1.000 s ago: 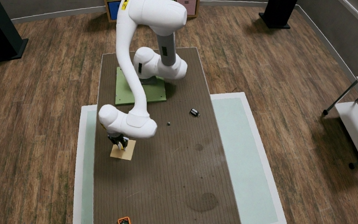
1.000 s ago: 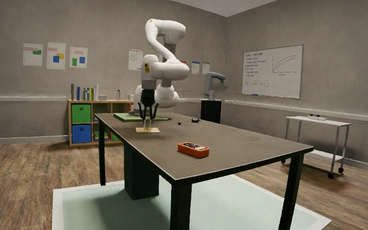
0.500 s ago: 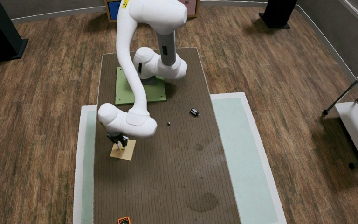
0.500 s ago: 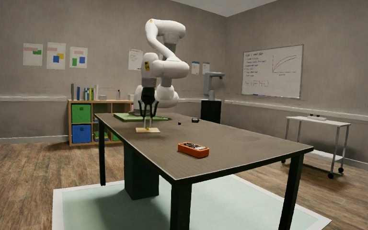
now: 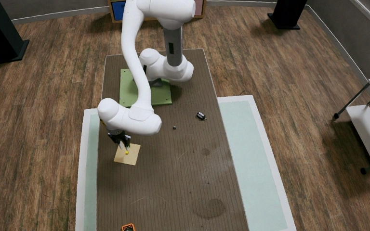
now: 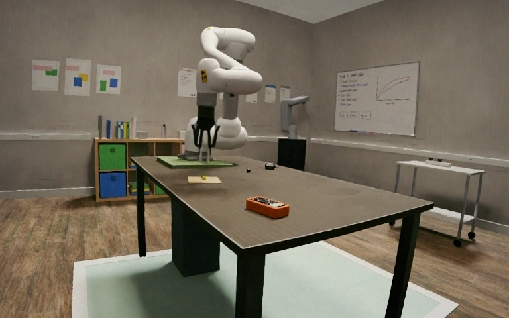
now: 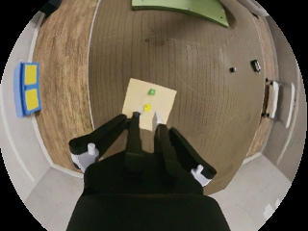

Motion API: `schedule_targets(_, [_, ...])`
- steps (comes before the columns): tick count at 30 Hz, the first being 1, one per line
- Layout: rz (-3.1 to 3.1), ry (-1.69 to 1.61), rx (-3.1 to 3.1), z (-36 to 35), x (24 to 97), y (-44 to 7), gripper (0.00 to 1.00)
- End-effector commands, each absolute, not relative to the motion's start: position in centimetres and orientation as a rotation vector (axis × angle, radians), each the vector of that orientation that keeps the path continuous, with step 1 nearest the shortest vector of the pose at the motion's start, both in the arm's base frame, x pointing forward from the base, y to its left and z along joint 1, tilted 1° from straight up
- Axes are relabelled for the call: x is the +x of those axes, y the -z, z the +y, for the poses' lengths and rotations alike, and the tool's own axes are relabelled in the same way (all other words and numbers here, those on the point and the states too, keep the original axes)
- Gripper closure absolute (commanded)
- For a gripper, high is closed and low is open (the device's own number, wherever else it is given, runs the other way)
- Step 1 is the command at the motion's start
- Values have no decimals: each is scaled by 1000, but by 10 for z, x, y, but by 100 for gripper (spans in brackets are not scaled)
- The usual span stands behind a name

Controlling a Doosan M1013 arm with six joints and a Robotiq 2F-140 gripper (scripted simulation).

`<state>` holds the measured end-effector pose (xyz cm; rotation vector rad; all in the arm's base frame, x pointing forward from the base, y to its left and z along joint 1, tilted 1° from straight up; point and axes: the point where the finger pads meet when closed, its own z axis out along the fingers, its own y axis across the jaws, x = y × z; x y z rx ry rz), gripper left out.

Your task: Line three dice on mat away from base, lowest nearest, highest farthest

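Observation:
A yellow die (image 5: 126, 152) (image 6: 203, 177) (image 7: 147, 107) sits on the tan mat (image 5: 121, 159) (image 6: 215, 181) (image 7: 165, 98). A green die (image 7: 151, 91) is also on the mat, nearer the base than the yellow one; the arm's fingers mostly hide it in the top view. A black die (image 5: 174, 127) (image 6: 248, 170) (image 7: 233, 69) lies on the table off the mat, on the side toward the dark fob. My gripper (image 5: 124, 147) (image 6: 204, 161) (image 7: 147, 115) points down above the mat, clear of the yellow die, its fingers a little apart with nothing between them. The numbers are too small to read.
A dark fob (image 5: 201, 115) (image 6: 270, 166) (image 7: 255, 65) lies beyond the black die. An orange meter (image 5: 128, 227) (image 6: 267, 207) lies at the table end far from the base. The green base plate (image 5: 127, 97) (image 6: 170, 161) (image 7: 183, 7) is under the arm's base.

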<state>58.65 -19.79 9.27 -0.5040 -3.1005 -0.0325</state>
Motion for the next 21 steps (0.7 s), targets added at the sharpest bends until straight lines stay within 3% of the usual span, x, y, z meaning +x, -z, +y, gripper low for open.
schedule_targets(1, [-3102,33,-504,-198,587,-104,73])
schedule_targets(6, [-3102,33,-504,-198,587,-108,73])
schedule_targets(7, [-3102,33,-504,-198,587,-108,0])
schedule_targets(21, [-3102,33,-504,-198,587,-108,0])
